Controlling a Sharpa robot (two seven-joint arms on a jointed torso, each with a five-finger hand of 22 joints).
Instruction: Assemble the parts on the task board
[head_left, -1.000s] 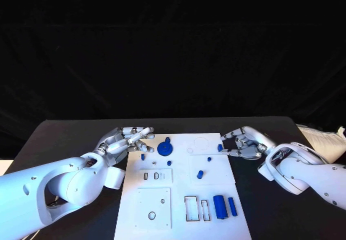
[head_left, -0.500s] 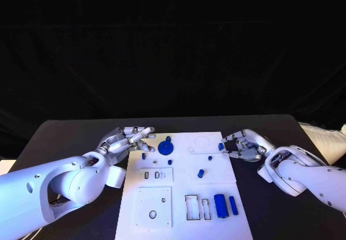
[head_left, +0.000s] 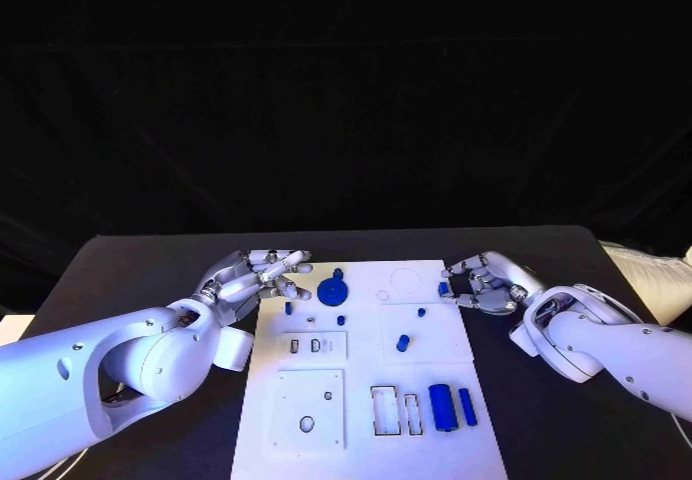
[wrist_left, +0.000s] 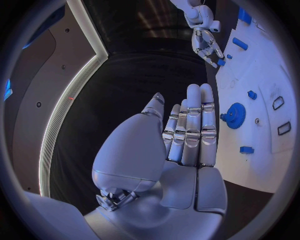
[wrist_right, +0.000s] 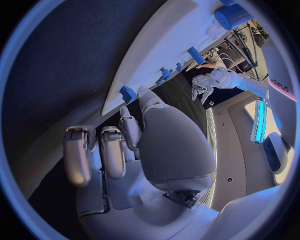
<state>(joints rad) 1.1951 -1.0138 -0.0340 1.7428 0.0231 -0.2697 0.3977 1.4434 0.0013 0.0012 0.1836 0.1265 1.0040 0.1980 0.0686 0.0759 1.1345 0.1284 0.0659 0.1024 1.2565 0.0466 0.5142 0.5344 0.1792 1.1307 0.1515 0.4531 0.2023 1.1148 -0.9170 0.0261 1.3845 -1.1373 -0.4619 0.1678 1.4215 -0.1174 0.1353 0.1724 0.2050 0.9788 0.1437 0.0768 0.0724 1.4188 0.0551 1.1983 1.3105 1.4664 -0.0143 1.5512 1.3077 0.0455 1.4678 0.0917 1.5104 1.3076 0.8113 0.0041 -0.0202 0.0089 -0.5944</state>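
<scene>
On the black tabletop (head_left: 159, 262) lies the white board (head_left: 368, 375) with small blue parts (head_left: 441, 408). They look light, hard and smooth, so pinching their sides seems best. Left robot hand (head_left: 260, 276) is spread, empty. Right robot hand (head_left: 483, 282) touches a blue peg (head_left: 443, 289); I cannot tell if it grips.

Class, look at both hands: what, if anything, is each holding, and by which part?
Neither holds anything. The left hand is open beside the task board; the right hand is at its far right edge, fingers curled, empty.

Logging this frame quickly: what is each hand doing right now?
Left hand: open, fingers straight, holding nothing, beside the board.
Right hand: cannot tell; its fingertips are at a small blue part on the board's edge.
</scene>
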